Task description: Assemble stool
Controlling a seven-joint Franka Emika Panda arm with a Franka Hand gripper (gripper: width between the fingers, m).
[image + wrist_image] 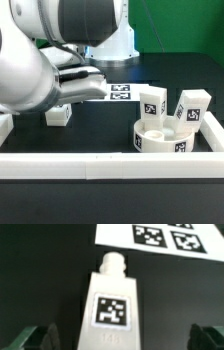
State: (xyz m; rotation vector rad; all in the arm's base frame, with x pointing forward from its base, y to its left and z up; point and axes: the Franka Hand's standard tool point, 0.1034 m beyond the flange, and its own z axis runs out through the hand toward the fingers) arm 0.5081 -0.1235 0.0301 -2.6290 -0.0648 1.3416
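Note:
A white stool leg [112, 303] with a black-and-white tag lies on the black table, its peg [115, 262] pointing toward the marker board. My gripper [125, 339] is open, with one finger on each side of the leg's near end and a gap to both. In the exterior view the gripper [62, 103] hangs just above this leg [57, 116] at the left. The round seat [160, 138] lies at the exterior view's right. Two more legs [152, 102] [192, 108] stand in it.
The marker board [120, 92] lies flat at the back middle and also shows in the wrist view [160, 236]. A long white rail [110, 166] runs along the front, and another closes the right side [216, 140]. The arm's white base [112, 40] stands behind.

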